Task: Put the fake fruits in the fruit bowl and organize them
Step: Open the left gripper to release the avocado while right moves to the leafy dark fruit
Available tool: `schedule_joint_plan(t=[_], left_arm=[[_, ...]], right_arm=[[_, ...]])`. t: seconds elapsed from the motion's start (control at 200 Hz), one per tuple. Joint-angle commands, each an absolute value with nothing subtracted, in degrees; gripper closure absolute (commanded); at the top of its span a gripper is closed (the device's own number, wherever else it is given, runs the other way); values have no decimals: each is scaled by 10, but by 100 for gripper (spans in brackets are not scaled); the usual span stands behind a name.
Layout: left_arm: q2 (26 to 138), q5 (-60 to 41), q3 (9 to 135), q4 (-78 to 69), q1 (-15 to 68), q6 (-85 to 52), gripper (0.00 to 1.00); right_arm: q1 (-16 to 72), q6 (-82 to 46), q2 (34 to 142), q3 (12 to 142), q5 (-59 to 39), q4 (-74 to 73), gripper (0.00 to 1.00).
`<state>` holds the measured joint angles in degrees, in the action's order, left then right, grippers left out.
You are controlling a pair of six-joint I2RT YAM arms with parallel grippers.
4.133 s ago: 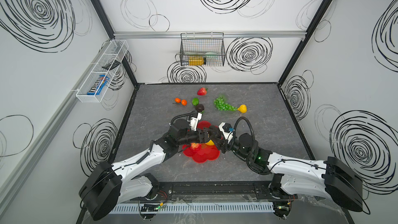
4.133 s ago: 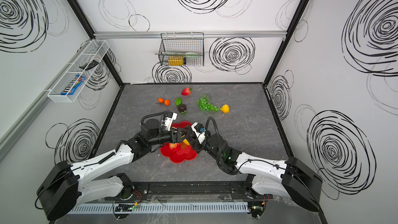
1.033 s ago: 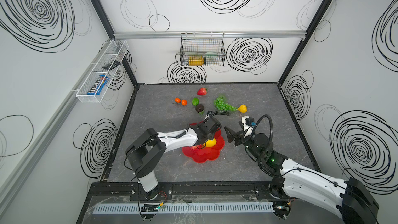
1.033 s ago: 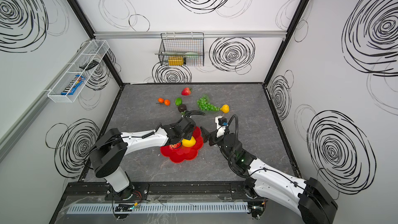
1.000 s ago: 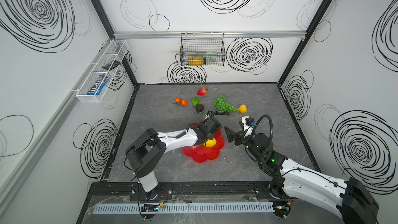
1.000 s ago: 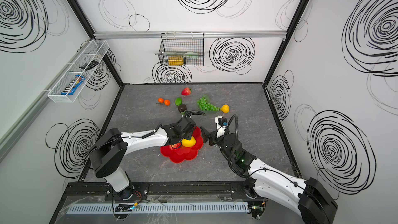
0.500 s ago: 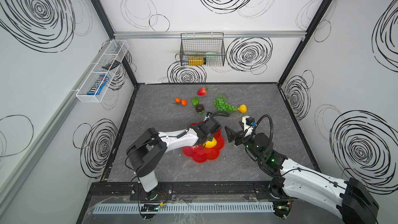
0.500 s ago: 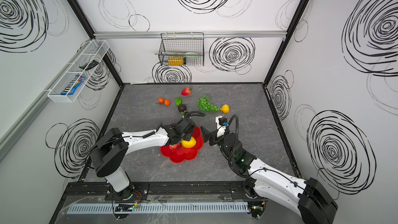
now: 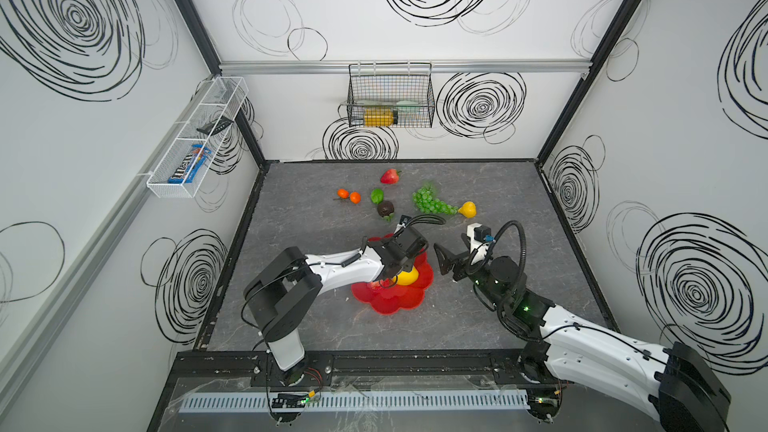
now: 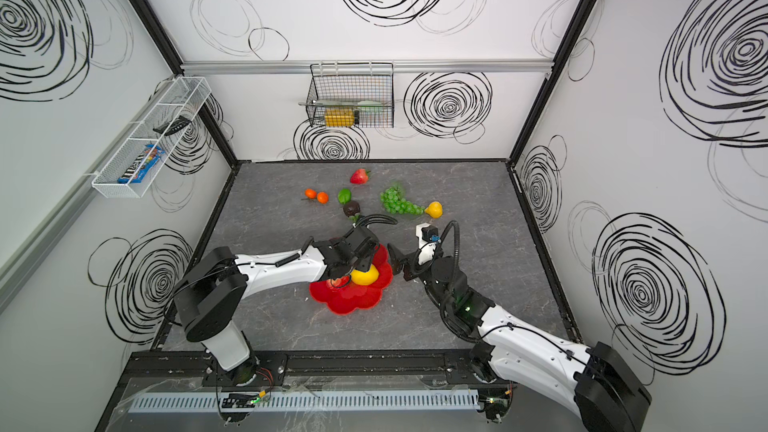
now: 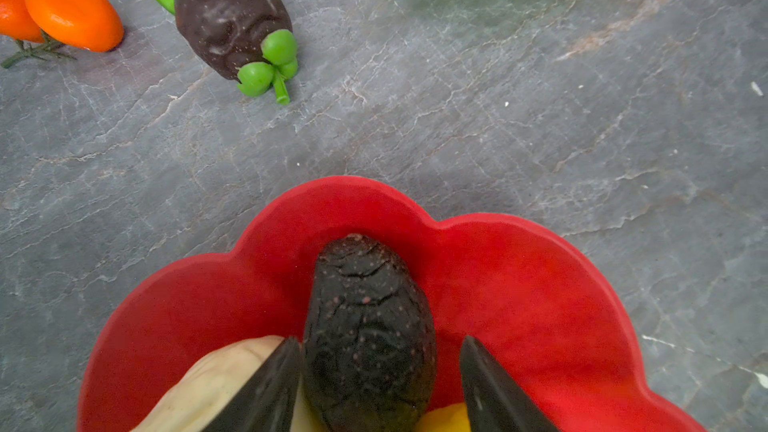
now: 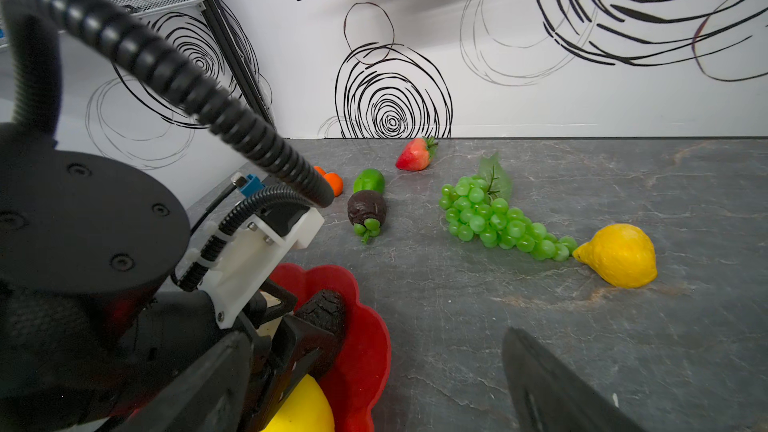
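Left fingers [image 11: 266, 384] spread wider, dark wrinkled avocado [image 11: 368, 326] in scalloped red bowl [image 11: 519, 268]

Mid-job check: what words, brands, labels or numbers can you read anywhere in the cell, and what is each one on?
"m&m's": white lettering on the blue candy packet in the white mesh wall tray.
Yellow bottle in the black wire basket: any label is too small to read.
Small dark flat item in the same tray: too small to read.
Nothing else shows legible writing.
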<state>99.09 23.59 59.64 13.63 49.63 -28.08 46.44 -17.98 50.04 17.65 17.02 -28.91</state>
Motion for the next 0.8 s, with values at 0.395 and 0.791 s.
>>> schedule_joint_plan(t=[0.395,0.791], left_arm=[[758,212,507,38,479,-273,31],[422,178,223,-140,323,-277,26]], right_arm=[[338,-266,544,284,103,-143,0],[214,-279,751,432,46,-52,1]])
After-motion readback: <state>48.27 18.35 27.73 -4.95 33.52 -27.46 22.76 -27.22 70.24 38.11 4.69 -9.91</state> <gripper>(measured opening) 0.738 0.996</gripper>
